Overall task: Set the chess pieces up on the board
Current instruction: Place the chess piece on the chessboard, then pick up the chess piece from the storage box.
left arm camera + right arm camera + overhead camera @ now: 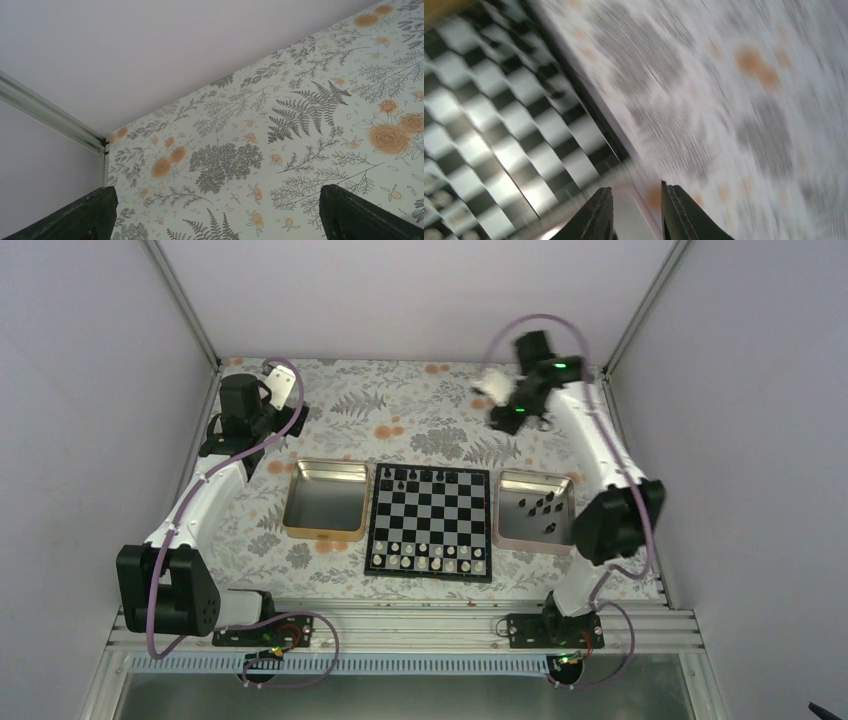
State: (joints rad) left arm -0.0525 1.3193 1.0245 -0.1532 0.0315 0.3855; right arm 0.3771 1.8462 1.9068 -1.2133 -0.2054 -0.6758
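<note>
The board [430, 523] lies at the table's middle, and shows blurred in the right wrist view [499, 115]. A few black chess pieces [400, 478] stand on its far row. Several more [540, 506] lie in the silver tray [507, 530] to its right. My right gripper [505, 415] is raised and blurred above the far right of the table. Its fingers [636, 200] stand narrowly apart with nothing between them. My left gripper [243, 400] is at the far left corner. It is wide open and empty over the patterned cloth [217, 210].
A gold tray [300, 525] sits left of the board with nothing in it. Small white pieces [430, 558] fill the board's two near rows. Walls close in the table at the back and sides.
</note>
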